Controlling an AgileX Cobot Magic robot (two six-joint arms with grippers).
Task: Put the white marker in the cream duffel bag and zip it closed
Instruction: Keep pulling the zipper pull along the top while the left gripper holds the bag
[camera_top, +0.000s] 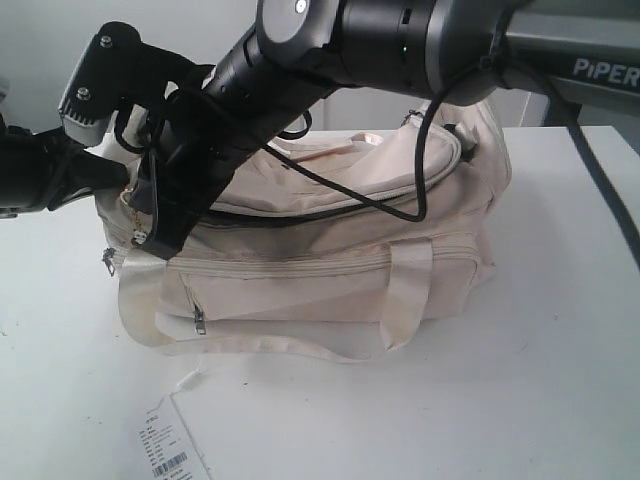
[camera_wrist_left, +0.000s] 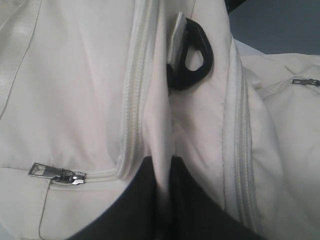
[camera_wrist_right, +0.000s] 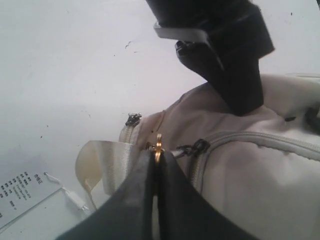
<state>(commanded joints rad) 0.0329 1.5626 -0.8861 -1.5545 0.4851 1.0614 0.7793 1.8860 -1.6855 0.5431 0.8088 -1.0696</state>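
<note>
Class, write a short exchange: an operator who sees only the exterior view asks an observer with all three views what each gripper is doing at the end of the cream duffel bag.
Operator: I cannot make out the end of the cream duffel bag on my left. What is held there?
Observer: The right gripper is shut on a small gold zipper pull at that end.
Operator: And the other side?
Observer: The left gripper pinches a fold of the bag's cream fabric, with a black strap ring just beyond it.
</note>
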